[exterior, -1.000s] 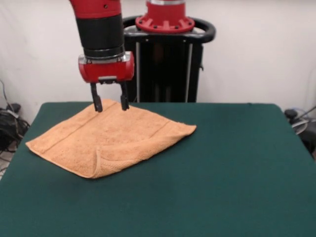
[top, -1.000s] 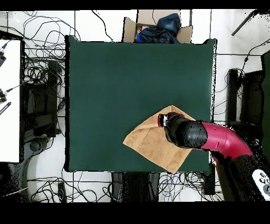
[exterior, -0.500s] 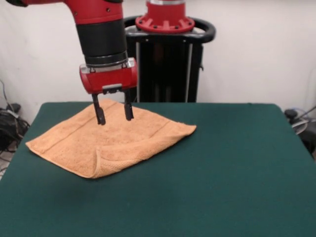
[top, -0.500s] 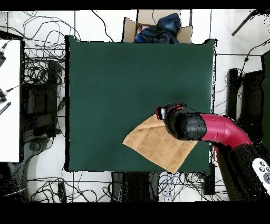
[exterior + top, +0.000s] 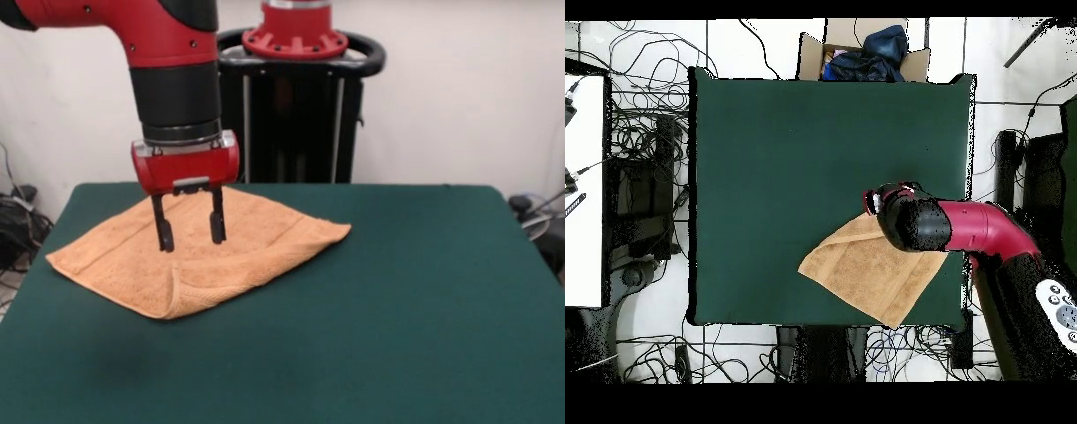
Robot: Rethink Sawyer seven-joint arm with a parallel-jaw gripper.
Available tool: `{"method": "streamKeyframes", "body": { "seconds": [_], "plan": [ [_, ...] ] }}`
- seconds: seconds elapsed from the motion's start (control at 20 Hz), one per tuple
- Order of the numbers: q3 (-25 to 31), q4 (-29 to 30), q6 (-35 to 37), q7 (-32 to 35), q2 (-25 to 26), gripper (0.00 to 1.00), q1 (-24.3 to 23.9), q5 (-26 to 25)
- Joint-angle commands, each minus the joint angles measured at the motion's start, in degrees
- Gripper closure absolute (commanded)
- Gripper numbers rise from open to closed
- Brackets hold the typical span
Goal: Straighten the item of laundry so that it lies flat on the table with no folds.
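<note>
Peach terry towel (image 5: 199, 252) lying folded on the green worktop (image 5: 397, 309), with the claw (image 5: 188, 233) hanging over it.

The towel is sitting near the robot's side of the worktop, toward the left in the front view, turned diamond-wise; its near edge is doubled over in a thick rolled fold, and a woven band is running along one side. The red and black arm (image 5: 172, 79) is reaching straight down, wrist vertical. The claw's two black fingers (image 5: 163, 225) are standing apart, empty, tips well above the cloth near the fold, not touching it.
</note>
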Motion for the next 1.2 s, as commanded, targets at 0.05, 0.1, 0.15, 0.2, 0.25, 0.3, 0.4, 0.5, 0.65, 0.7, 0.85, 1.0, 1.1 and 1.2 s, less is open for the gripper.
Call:
{"method": "streamKeyframes", "body": {
  "seconds": [0.05, 0.1, 0.15, 0.2, 0.25, 0.3, 0.4, 0.5, 0.65, 0.7, 0.85, 1.0, 1.1, 1.2],
  "plan": [
    [-3.13, -7.03, 7.92, -5.20, 3.80, 0.00, 4.11, -6.54],
    [-3.64, -7.23, 7.73, -4.19, 4.08, 0.00, 4.59, -6.73],
    [-3.81, -7.94, 7.72, -4.14, 4.91, 0.00, 4.47, -6.97],
    [-3.72, -7.83, 7.35, -3.79, 5.25, 0.00, 4.46, -7.01],
    [-3.62, -8.02, 7.16, -3.81, 5.92, 0.00, 4.24, -7.09],
    [-3.52, -8.22, 6.98, -3.83, 6.58, 0.00, 4.02, -7.17],
    [-3.55, -8.48, 6.74, -3.83, 7.83, 0.00, 3.52, -7.31],
    [-4.38, -9.57, 7.14, -3.24, 9.01, 0.00, 4.08, -7.96],
    [-6.06, -11.22, 8.53, -1.68, 10.12, 0.00, 5.98, -8.81],
    [-7.09, -11.94, 9.31, -1.16, 10.59, 0.00, 6.88, -9.26],
    [-8.83, -13.12, 10.86, -1.05, 11.18, 0.00, 8.64, -9.90],
    [-11.12, -14.24, 12.80, -0.31, 11.59, 0.00, 10.55, -10.26],
    [-12.86, -14.87, 14.62, -0.18, 11.92, 0.00, 11.69, -10.50],
    [-13.64, -15.41, 15.68, 0.12, 12.15, 0.00, 12.38, -9.89]
  ]
}}
